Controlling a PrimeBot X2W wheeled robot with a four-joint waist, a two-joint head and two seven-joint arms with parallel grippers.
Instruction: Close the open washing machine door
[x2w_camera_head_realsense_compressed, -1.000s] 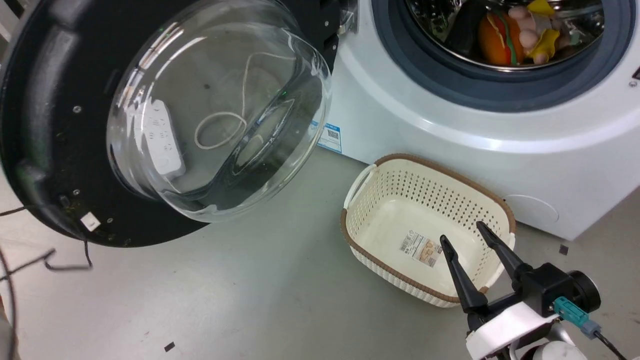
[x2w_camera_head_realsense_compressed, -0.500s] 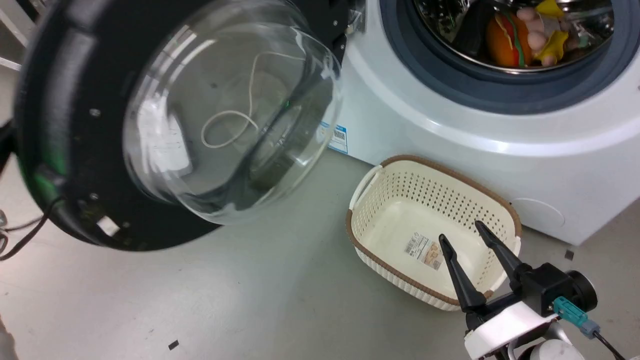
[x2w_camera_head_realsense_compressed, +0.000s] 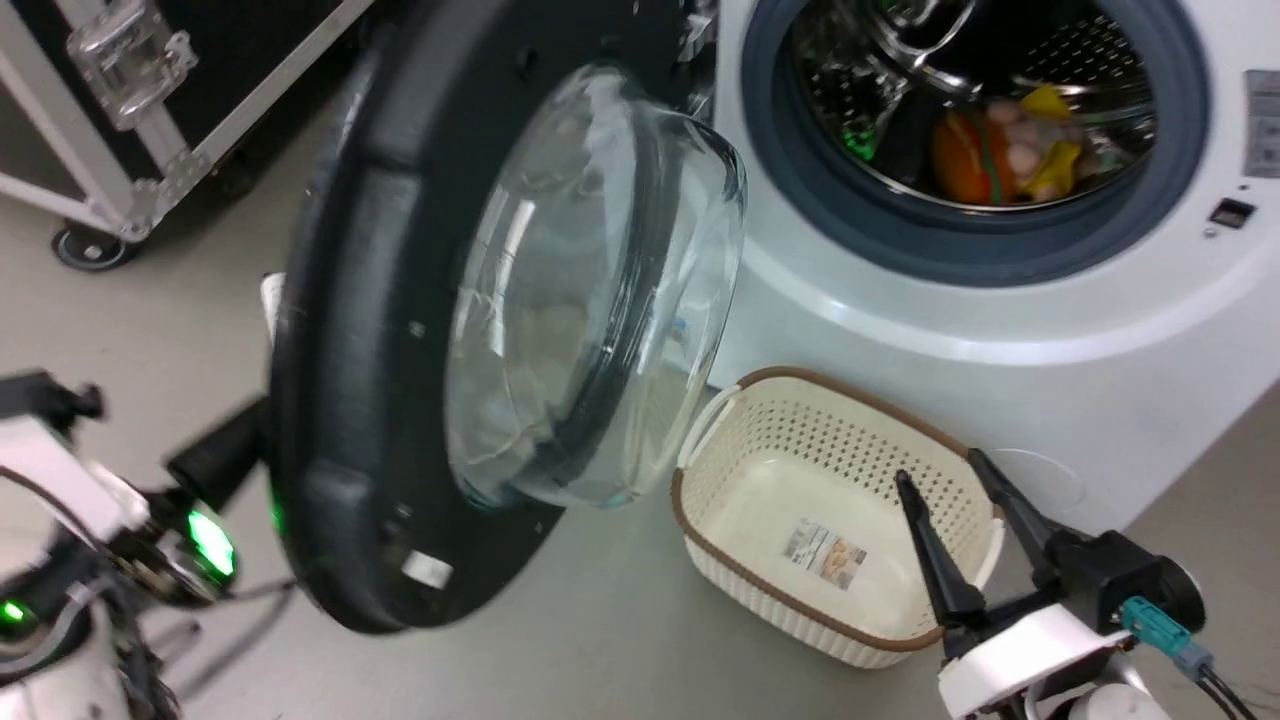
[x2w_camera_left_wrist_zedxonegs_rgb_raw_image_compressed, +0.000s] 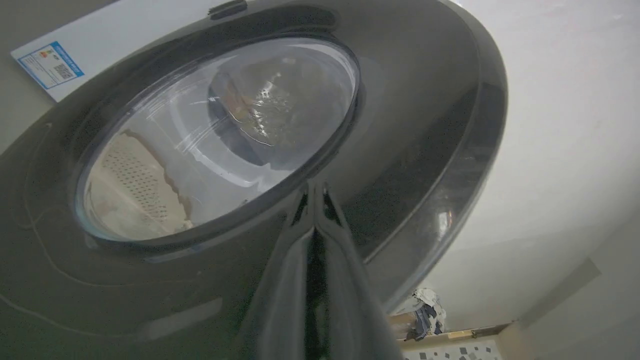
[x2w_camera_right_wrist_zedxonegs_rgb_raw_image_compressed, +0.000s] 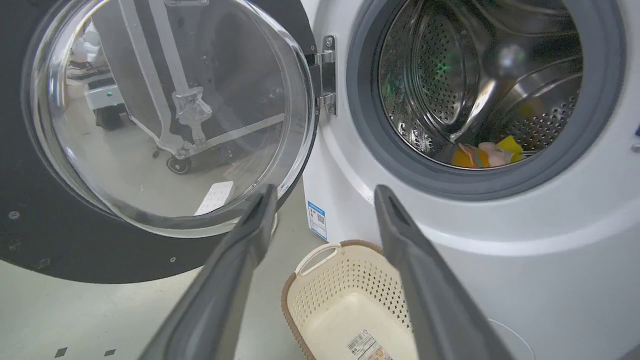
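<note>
The washing machine door (x2w_camera_head_realsense_compressed: 340, 400), a wide black rim around a bulging clear glass bowl (x2w_camera_head_realsense_compressed: 590, 290), stands partly swung out from the white washing machine (x2w_camera_head_realsense_compressed: 1000, 330). In the left wrist view my left gripper (x2w_camera_left_wrist_zedxonegs_rgb_raw_image_compressed: 314, 186) is shut, empty, its tips against the door's (x2w_camera_left_wrist_zedxonegs_rgb_raw_image_compressed: 425, 125) dark outer face just below the window. In the head view the left arm (x2w_camera_head_realsense_compressed: 60, 480) reaches behind the door, fingertips hidden. My right gripper (x2w_camera_head_realsense_compressed: 938, 468) stands open and empty at the lower right, over the basket's near side. The right wrist view looks between its open fingers (x2w_camera_right_wrist_zedxonegs_rgb_raw_image_compressed: 326, 192) at the door (x2w_camera_right_wrist_zedxonegs_rgb_raw_image_compressed: 75, 250) and drum.
The grey-ringed steel drum opening (x2w_camera_head_realsense_compressed: 800, 200) holds colourful soft toys (x2w_camera_head_realsense_compressed: 990, 150). A cream perforated basket (x2w_camera_head_realsense_compressed: 770, 600) sits on the grey floor before the machine, right under the door's swing. A black flight case with metal edging (x2w_camera_head_realsense_compressed: 150, 100) stands at the upper left.
The door has swung round toward the machine, its glass now more edge-on. The head view has shifted, bringing my left arm into view at the lower left. The right gripper has stayed open.
</note>
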